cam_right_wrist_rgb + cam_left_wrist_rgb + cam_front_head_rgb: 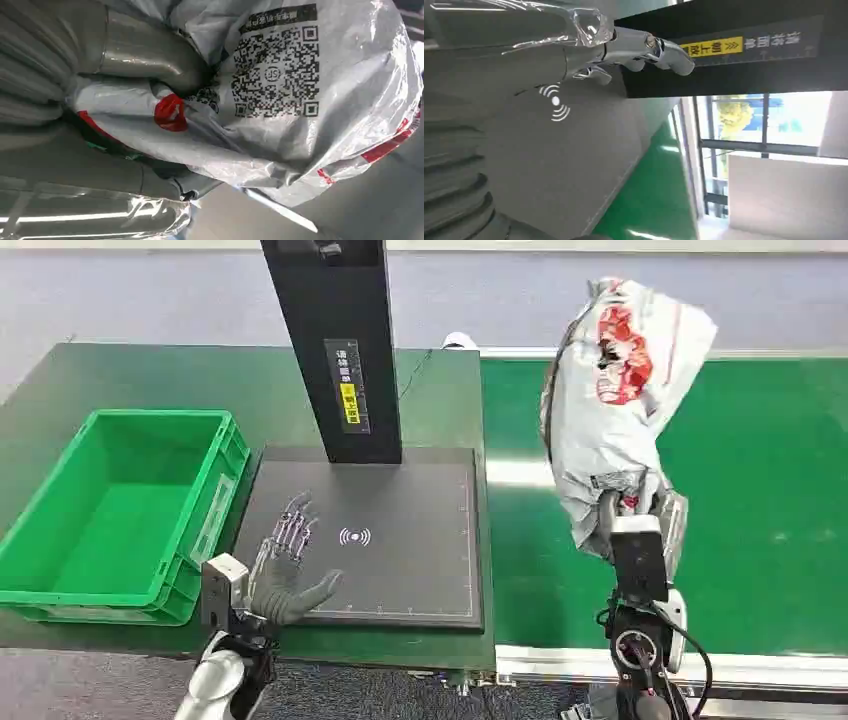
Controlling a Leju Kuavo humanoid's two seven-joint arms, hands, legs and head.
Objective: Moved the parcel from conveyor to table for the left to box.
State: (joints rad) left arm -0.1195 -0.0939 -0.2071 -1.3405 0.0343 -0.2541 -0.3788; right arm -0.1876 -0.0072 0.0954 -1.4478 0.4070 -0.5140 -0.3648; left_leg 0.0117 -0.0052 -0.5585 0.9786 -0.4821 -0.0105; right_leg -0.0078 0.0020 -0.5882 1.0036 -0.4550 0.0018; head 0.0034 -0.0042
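Parcel [620, 390], a grey plastic mailer with red print, held aloft by the right robot hand [628, 512] above the green conveyor [770, 490]. The right robot hand grips the bag at its lower end, so the bag's long axis runs up and away from the hand, roughly upright and leaning slightly to the right. In the right wrist view the thumb [150, 55] and fingers close around crumpled plastic just beside a printed QR label [275, 70]; the grasp looks firm, though the bag's bulk hangs clear of the fingers.

The scanner pad [400, 540], a dark plate on the counter [150, 380], lies to the left of the parcel, just across the conveyor's edge, with a black post [335, 340] rising from its far side. The coming move therefore turns on a leftward carry, and the post stands near that path.

The left robot hand [290, 570] rests open over the pad's near left part, fingers spread and pointing away from the robot, holding nothing; it is the nearer hand to the green box [120, 510], which stands at the pad's left. The parcel is still well apart from the left robot hand.
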